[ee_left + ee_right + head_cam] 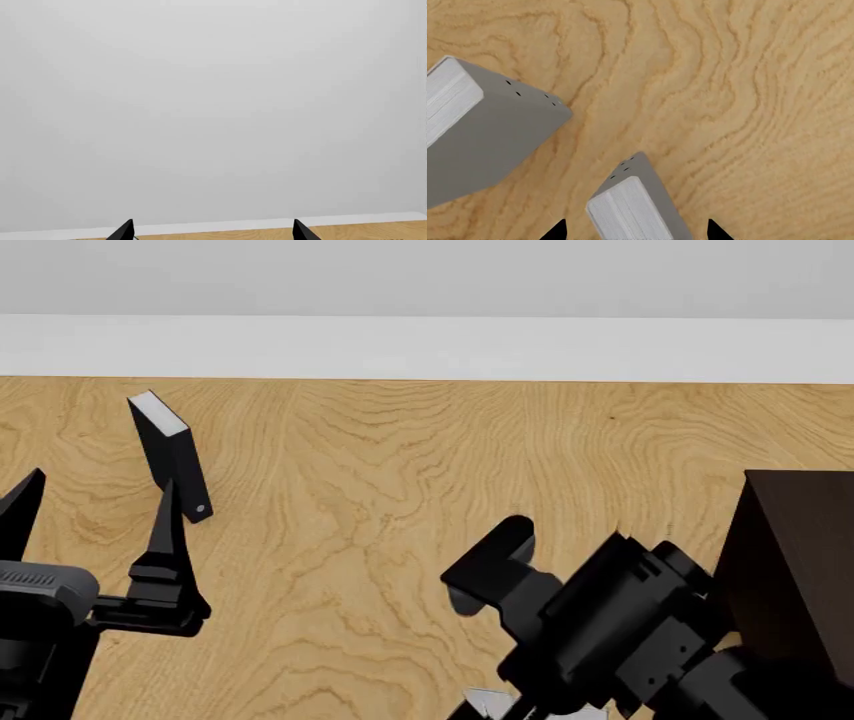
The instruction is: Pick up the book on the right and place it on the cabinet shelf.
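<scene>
In the right wrist view a light-grey book (639,202) with white page edges stands on the wooden floor. My right gripper (635,232) is open, one black fingertip on each side of the book, with a gap to each. A second, larger grey book (490,142) stands close beside it. In the head view only pale corners of two books show under my right arm (601,620). The dark cabinet (801,570) stands at the right edge; its shelf is hidden. My left gripper (94,525) is open and empty, also seen in its wrist view (213,232).
A slim black book (170,455) stands upright on the floor just beyond my left gripper's fingers (167,540). A white baseboard (427,345) and a grey wall close the far side. Wooden floor (400,470) lies between the arms.
</scene>
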